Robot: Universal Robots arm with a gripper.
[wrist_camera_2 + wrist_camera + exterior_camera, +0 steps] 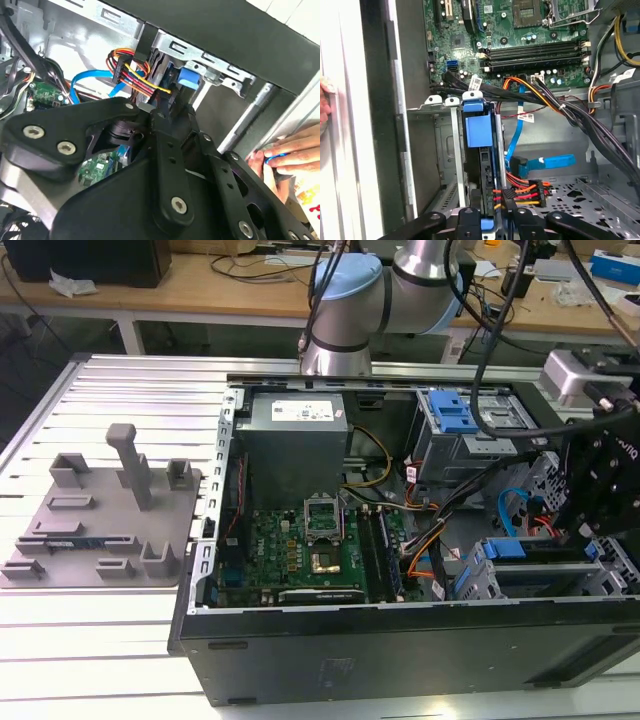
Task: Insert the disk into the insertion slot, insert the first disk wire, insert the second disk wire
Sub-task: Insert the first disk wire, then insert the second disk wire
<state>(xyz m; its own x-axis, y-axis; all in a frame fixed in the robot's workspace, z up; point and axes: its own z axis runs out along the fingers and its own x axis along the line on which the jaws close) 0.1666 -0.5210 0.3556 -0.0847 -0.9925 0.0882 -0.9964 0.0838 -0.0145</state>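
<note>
First wrist view: disk point(479, 131) seemingly seated just beyond end effector point(492, 220).

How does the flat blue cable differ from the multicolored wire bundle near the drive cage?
The flat blue cable is a single ribbon of one color, ending loose in an angled black plug. The multicolored wire bundle is several thin red, orange and yellow strands running into a black connector by the gripper. Both lie inside the computer case.

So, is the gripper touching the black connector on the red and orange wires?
Cannot tell. In the first wrist view the gripper sits right against the connector, their meeting line hidden.
</note>
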